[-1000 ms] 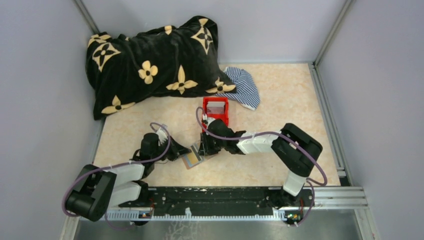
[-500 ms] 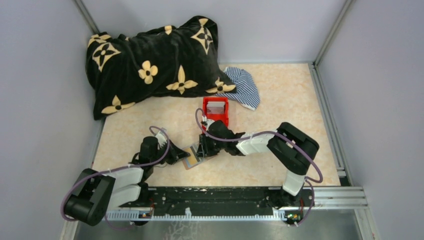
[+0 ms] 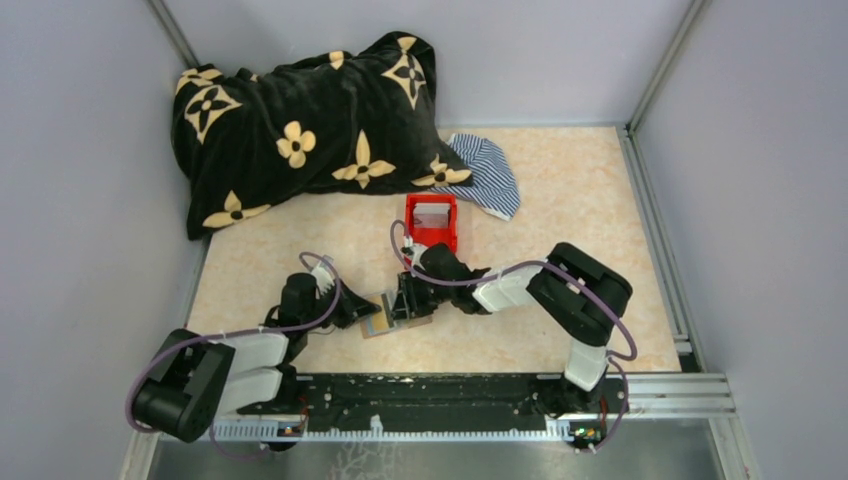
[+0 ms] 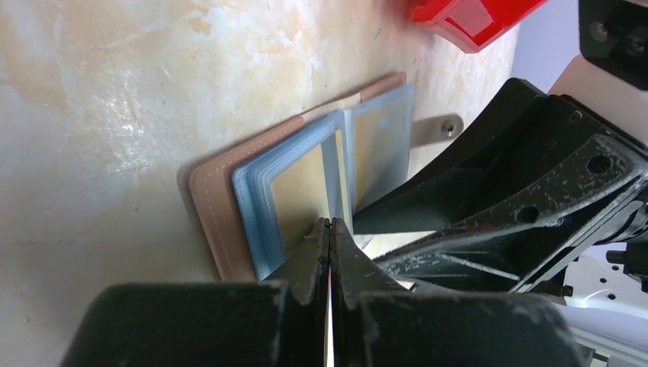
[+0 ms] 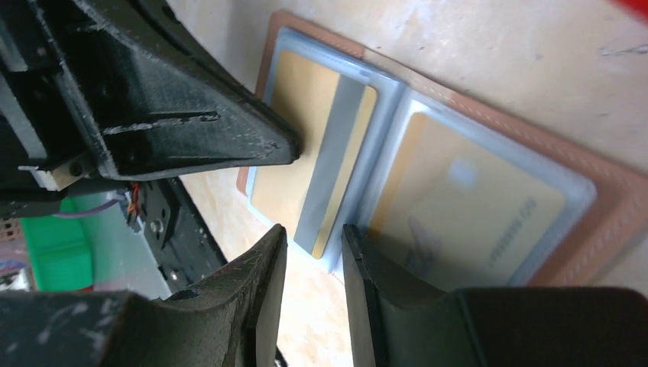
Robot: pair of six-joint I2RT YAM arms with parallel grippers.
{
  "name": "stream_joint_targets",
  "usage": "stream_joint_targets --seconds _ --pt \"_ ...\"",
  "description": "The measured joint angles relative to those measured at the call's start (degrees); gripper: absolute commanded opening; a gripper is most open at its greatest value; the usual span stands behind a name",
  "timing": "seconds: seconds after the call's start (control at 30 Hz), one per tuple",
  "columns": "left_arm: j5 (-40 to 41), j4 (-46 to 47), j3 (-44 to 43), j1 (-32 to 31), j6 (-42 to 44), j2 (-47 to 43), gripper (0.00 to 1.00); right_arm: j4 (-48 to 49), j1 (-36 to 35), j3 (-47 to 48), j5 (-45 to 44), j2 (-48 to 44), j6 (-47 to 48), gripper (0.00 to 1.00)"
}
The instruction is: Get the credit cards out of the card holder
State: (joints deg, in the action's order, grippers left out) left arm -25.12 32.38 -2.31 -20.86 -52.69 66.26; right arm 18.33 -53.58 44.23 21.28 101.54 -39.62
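At the near side, left claw (image 4: 330, 226): clenched, its tips on the face of a card; I cannot tell whether it is pinching a leaf.
Holder (image 4: 210, 206): lying open on the surface (image 3: 580, 200), reaching from claw to claw.
Cards (image 5: 466, 206): sitting in the blue pockets, tan faces showing.
Right claw (image 5: 312, 248): released, straddling one card's short end, which is pointing into the gap; this arm is looking better placed to pull.
Bin (image 3: 431, 222): standing beyond.
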Motion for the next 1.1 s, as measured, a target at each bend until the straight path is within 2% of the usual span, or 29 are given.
stream_joint_targets --seconds 0.27,0.4,0.53,0.6,0.73,0.83,0.9,1.0,1.1 --pt "-0.61 4.04 0.00 0.00 -0.04 3.52 0.00 8.50 0.00 -1.18 7.69 3.89 -3.54 0.35" --pt "-0.48 4.00 0.07 0.00 0.02 3.39 0.00 14.23 0.02 -1.55 10.84 6.69 -6.71 0.35" --pt "0.07 2.89 0.22 0.00 0.46 1.97 0.00 15.54 0.00 -1.55 11.50 7.28 -7.80 0.33" --pt "0.39 1.27 0.15 0.00 1.16 0.57 0.04 14.43 0.00 -1.53 11.15 6.84 -7.32 0.33" --pt "1.40 -6.08 -2.03 -0.04 4.02 -3.72 0.33 6.16 0.04 -1.53 7.72 0.96 -4.07 0.34" --pt "2.69 -13.22 -6.69 -0.04 7.37 -6.93 0.45 0.35 0.26 -1.51 4.44 -5.27 -1.66 0.34" --pt "3.23 -16.24 -10.12 -0.04 9.31 -8.00 0.47 -3.06 0.59 -1.46 1.90 -9.42 -0.20 0.34" --pt "3.67 -18.93 -14.32 -0.04 12.33 -7.76 0.44 -6.93 1.42 -1.44 -1.22 -12.72 1.20 0.36" --pt "3.74 -19.76 -15.30 -0.11 13.90 -6.38 0.43 -10.54 2.21 -1.49 -3.82 -13.62 2.01 0.46"
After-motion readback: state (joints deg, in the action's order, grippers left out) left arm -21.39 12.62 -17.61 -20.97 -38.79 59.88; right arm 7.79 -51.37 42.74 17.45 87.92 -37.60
